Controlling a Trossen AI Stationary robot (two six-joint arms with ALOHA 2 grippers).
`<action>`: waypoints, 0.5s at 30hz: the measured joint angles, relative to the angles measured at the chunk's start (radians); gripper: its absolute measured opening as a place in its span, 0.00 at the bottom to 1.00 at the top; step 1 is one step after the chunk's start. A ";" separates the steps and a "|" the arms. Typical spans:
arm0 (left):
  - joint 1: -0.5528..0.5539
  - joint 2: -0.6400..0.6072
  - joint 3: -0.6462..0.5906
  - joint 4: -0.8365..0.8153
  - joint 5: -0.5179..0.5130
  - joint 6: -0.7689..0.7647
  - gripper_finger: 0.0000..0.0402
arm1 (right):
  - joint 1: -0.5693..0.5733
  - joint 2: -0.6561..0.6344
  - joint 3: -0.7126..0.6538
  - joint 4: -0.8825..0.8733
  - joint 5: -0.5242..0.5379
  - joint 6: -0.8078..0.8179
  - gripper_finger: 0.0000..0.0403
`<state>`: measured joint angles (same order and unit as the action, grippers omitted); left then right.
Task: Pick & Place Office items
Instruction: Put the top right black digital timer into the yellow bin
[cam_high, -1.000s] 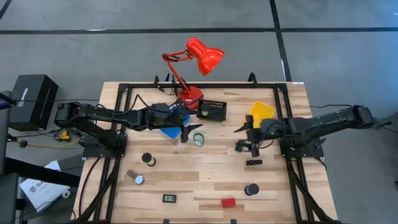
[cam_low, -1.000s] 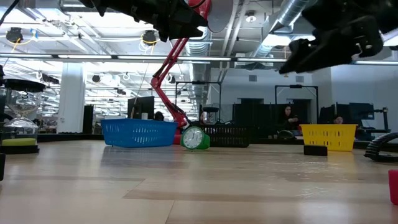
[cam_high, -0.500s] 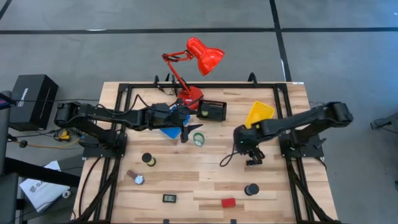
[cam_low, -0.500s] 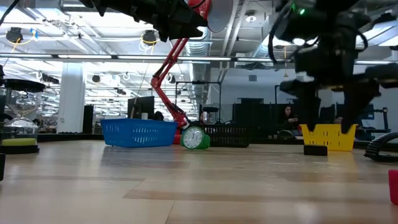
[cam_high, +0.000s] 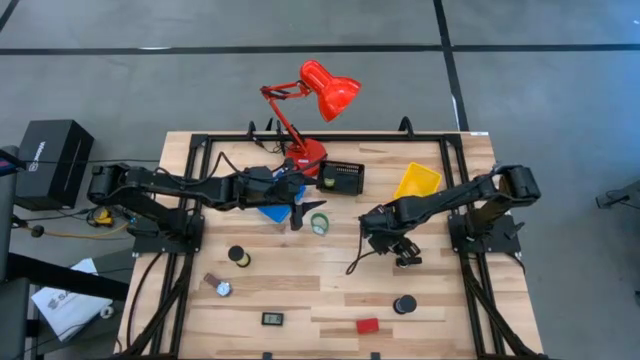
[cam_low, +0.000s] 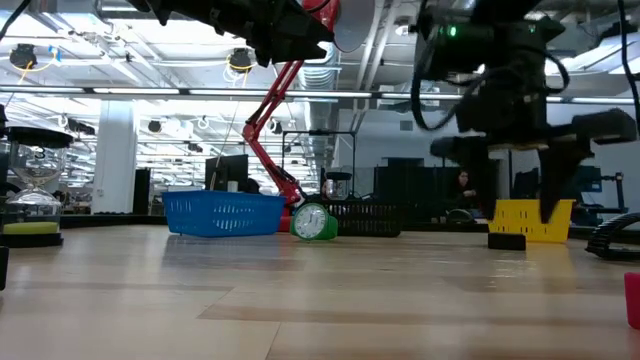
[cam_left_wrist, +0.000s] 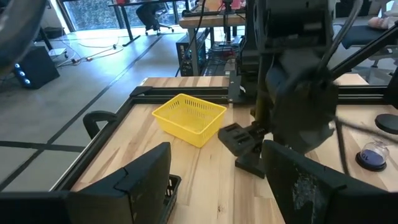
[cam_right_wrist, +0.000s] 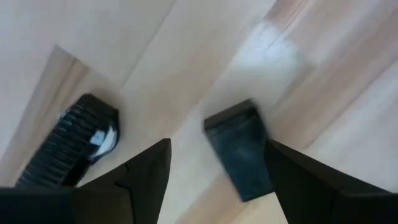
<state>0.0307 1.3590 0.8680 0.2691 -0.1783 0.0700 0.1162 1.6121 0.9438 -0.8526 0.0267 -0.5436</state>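
Overhead, the right gripper (cam_high: 393, 246) hangs over the middle-right of the wooden table (cam_high: 330, 290), fingers spread wide and holding nothing, directly above a small black clip (cam_high: 408, 261) that lies flat on the boards; the right wrist view shows this clip (cam_right_wrist: 239, 158) between the two dark fingers (cam_right_wrist: 143, 174), untouched. The left gripper (cam_high: 296, 213) waits, likewise open and empty, over the blue bin (cam_high: 270, 211), just beside a green watch. Open board lies between the two arms and across the near half, where the remaining items sit well apart: an hourglass with yellow sand (cam_high: 238, 256), a black cylinder (cam_high: 404, 304), a red block (cam_high: 368, 325), a tiny black gadget (cam_high: 273, 319). The yellow bin (cam_high: 418, 181) and black bin (cam_high: 342, 177) line the far edge beside the red desk lamp (cam_high: 310, 110). In the low view the red block (cam_low: 633, 298) is cut off at the frame edge.
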 joint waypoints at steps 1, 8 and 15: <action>0.000 0.000 0.000 0.000 0.000 0.000 0.61 | 0.002 -0.011 0.002 0.004 0.016 -0.013 0.62; 0.000 0.000 0.000 0.000 0.000 0.000 0.61 | -0.015 -0.021 -0.006 0.051 0.026 -0.119 0.62; -0.017 0.000 0.000 0.000 0.000 -0.006 0.61 | -0.022 -0.020 -0.055 0.056 0.026 -0.168 0.62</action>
<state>0.0141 1.3594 0.8680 0.2687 -0.1783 0.0635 0.0940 1.5921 0.8890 -0.7969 0.0528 -0.7111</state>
